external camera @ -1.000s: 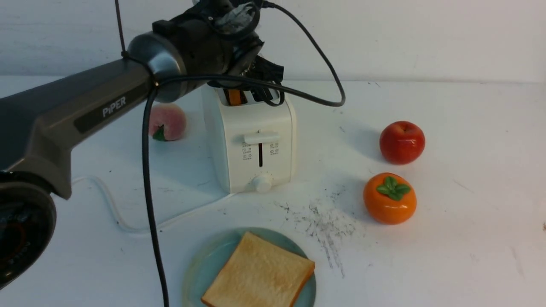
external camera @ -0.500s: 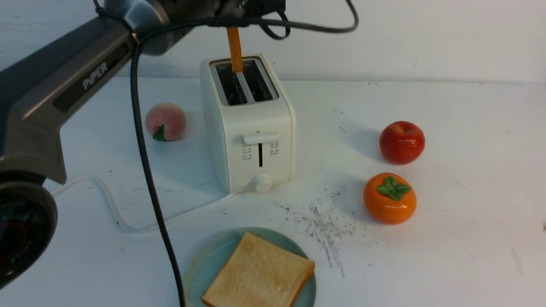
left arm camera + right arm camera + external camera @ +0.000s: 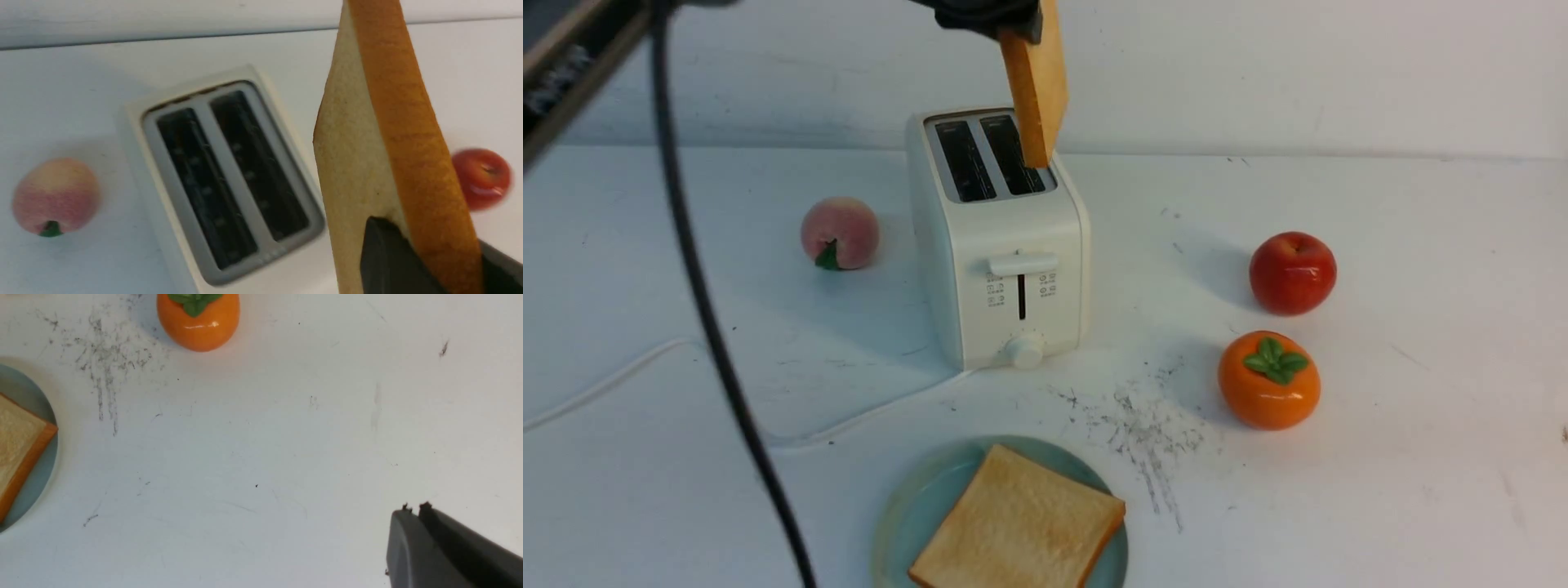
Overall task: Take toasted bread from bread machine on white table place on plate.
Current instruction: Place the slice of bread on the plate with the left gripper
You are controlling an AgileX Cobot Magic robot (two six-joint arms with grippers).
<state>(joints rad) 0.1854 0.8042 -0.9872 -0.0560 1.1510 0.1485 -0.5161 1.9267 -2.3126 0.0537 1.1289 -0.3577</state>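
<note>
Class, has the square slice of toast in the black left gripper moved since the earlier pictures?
Yes: the golden-brown toast slice rose clear of the boxy cream-white toaster's slots, shifting rightward.

Bread slice [image 3: 1017, 518] on plate [image 3: 900, 498], toaster [image 3: 1021, 237] behind, persimmon [image 3: 1269, 380] right, peach [image 3: 840, 233] left

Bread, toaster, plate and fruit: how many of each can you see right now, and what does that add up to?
Slices of toasted bread: 2, one held up, one on the plate
Toaster: 1
Plate: 1
Fruits: 3, peach, red apple, orange persimmon
Total: 7
</note>
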